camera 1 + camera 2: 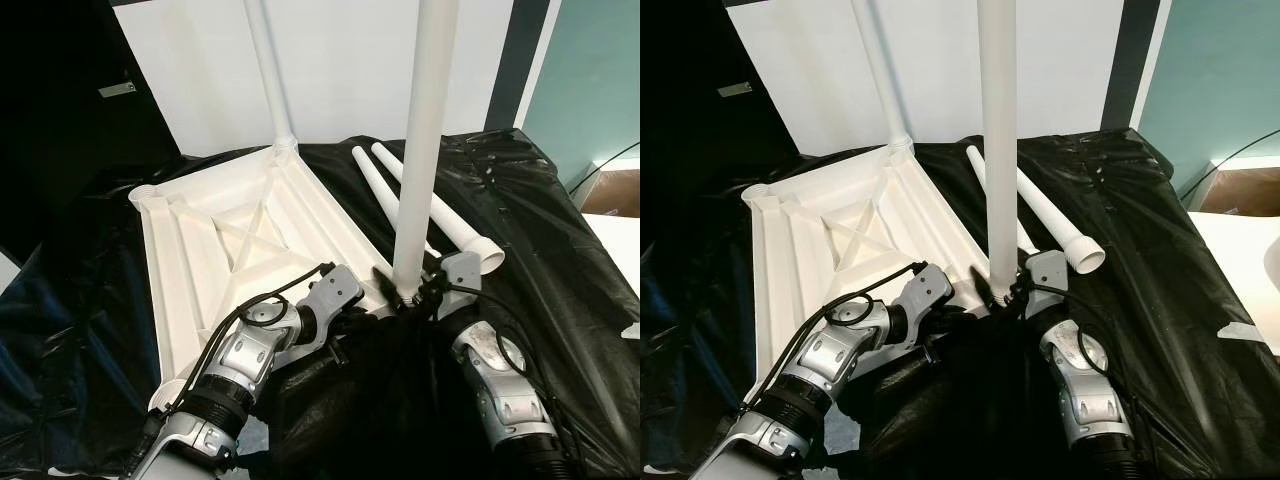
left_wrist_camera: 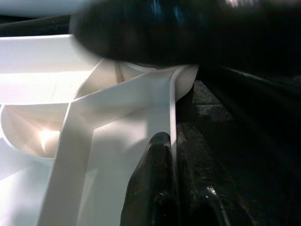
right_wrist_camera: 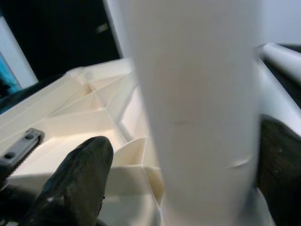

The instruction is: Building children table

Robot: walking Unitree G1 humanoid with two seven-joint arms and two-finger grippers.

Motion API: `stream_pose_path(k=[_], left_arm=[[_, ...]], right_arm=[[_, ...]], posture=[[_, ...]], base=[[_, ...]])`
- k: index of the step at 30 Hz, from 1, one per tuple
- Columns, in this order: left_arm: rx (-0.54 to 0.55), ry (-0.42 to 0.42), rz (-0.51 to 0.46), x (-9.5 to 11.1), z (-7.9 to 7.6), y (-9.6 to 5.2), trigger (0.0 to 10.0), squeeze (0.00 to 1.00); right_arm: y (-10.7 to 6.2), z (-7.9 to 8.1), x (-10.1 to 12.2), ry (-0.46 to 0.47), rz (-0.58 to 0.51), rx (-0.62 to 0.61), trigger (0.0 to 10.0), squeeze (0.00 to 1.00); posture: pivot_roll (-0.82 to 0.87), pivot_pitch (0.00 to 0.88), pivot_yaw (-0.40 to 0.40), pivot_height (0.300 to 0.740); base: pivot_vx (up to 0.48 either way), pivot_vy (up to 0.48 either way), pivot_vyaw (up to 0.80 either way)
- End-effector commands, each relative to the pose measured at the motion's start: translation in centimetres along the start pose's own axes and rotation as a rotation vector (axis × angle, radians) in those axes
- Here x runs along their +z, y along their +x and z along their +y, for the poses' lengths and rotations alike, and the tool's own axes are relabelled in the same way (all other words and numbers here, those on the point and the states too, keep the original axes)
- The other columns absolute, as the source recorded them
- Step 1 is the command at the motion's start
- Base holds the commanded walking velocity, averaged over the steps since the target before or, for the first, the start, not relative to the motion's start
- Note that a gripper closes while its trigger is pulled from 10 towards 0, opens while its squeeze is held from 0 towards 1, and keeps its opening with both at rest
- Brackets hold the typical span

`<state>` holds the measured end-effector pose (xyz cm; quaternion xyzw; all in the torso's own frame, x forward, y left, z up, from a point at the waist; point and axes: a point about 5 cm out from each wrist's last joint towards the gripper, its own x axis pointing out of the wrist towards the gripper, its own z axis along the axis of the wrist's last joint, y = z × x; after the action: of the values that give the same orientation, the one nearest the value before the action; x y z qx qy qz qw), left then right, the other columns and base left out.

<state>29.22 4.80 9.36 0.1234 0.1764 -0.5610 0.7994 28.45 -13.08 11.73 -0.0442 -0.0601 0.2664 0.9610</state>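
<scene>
Item: white plastic tabletop (image 1: pixel 225 250), lying upside down on a surface draped in black sheeting (image 1: pixel 540 260), ribbed underside up; condition, part-assembled.

Legs fitted: one far leg (image 1: pixel 268 70) standing upright in the far corner socket; one near leg (image 1: pixel 425 140) upright at the near right corner, its foot at the socket, whether fully seated I cannot tell.

Legs loose: two spare legs (image 1: pixel 420 205) lying side by side on the sheeting just beside the tabletop's right edge; two corner sockets on the left side stand open.

Right gripper (image 1: pixel 410 295): fingers set either side of the near leg's base, one dark finger (image 3: pixel 77 176) on each flank, open around the leg.

Left gripper (image 1: pixel 350 325): at the tabletop's near rim beside that corner; fingers (image 2: pixel 155 183) narrow, pinching the rim's thin wall, apparently steadying the piece.

Progress, by my reckoning: roughly half done; the two loose legs remain to be fitted, then the table turned upright.
</scene>
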Motion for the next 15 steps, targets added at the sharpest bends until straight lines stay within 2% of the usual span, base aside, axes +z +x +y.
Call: stream_pose_path(k=[1, 2, 5, 7, 8, 10, 12, 13, 15], left_arm=[[-0.024, -0.152, 0.095, -4.1, -1.5, 0.5, 10.0, 0.0], [-0.024, -0.152, 0.095, -4.1, -1.5, 0.5, 10.0, 0.0], [-0.023, -0.153, 0.094, -4.1, -1.5, 0.7, 10.0, 0.0], [-0.023, -0.153, 0.094, -4.1, -1.5, 0.7, 10.0, 0.0], [-0.024, -0.154, 0.094, -4.1, -1.6, 0.7, 10.0, 0.0], [-0.024, -0.153, 0.095, -4.1, -1.5, 0.7, 10.0, 0.0], [-0.024, -0.153, 0.095, -4.1, -1.5, 0.7, 10.0, 0.0], [-0.023, -0.152, 0.094, -4.1, -1.5, 0.7, 10.0, 0.0], [-0.017, -0.153, 0.094, -4.1, -1.4, 0.5, 10.0, 0.0]], right_arm=[[0.7, 0.4, 0.3, -0.005, 0.01, 0.107, 10.0, 0.0], [0.7, 0.4, 0.3, -0.005, 0.01, 0.107, 10.0, 0.0], [1.1, -0.7, 1.3, -0.051, 0.023, 0.282, 10.0, 0.0], [1.1, -0.7, 1.3, -0.051, 0.023, 0.282, 10.0, 0.0], [1.1, -1.1, 1.6, -0.07, 0.034, 0.354, 10.0, 0.0], [0.8, -2.2, 1.6, -0.13, 0.119, 0.525, 10.0, 0.0], [0.8, -2.2, 1.6, -0.13, 0.119, 0.525, 10.0, 0.0], [0.6, -2.7, 1.5, -0.146, 0.158, 0.583, 10.0, 0.0], [0.4, -3.6, 1.6, -0.124, 0.217, 0.672, 0.0, 0.0]], posture=[[-0.03, 0.0, 0.065, 0.74], [-0.03, 0.0, 0.065, 0.74], [-0.03, 0.0, 0.065, 0.74], [-0.03, 0.0, 0.065, 0.74], [-0.03, 0.0, 0.066, 0.74], [-0.03, 0.0, 0.065, 0.74], [-0.03, 0.0, 0.065, 0.74], [-0.02, 0.0, 0.064, 0.74], [-0.01, 0.0, 0.063, 0.74]], base=[[0.0, 0.0, 0.0], [0.0, 0.0, 0.0], [0.0, 0.0, 0.0], [0.0, 0.0, 0.0], [0.0, 0.0, 0.0], [0.0, 0.0, 0.0], [0.0, 0.0, 0.0], [0.0, 0.0, 0.0], [0.0, 0.0, 0.0]])
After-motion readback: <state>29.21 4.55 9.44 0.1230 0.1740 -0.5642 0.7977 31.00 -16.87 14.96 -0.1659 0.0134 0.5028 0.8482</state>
